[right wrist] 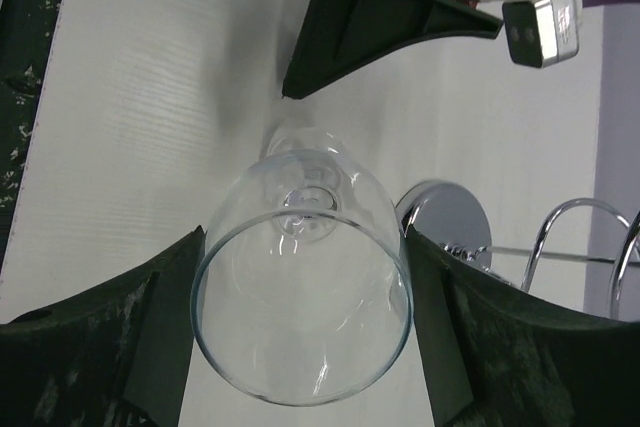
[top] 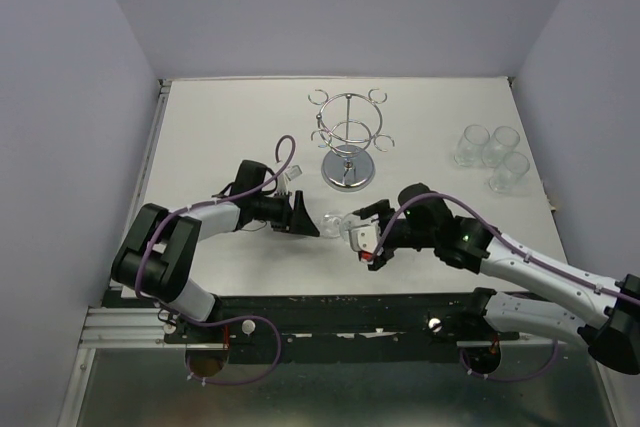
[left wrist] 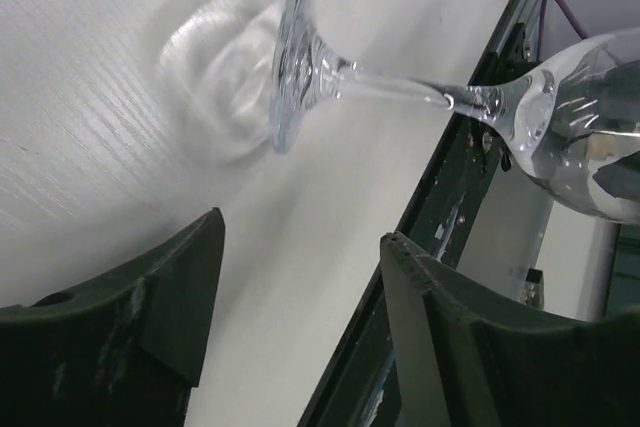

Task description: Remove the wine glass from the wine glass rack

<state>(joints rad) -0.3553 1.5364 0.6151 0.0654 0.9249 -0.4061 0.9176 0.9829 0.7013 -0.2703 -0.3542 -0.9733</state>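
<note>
Nearest the lens, we are seeing the right gripper [right wrist: 302, 247] pinching the bowl of the wine glass [right wrist: 300, 292] between its two dark fingers [right wrist: 150, 347], with the rim facing the camera. The glass is lying on its side just above the white table [top: 230, 127], off the wine glass rack [top: 348, 142], which is standing farther back near the middle. We are finding the left gripper [left wrist: 300, 232] spread, its fingers stopping just short of the glass's foot and touching nothing. Three clear glasses [top: 490, 155] are standing at the far right.
</note>
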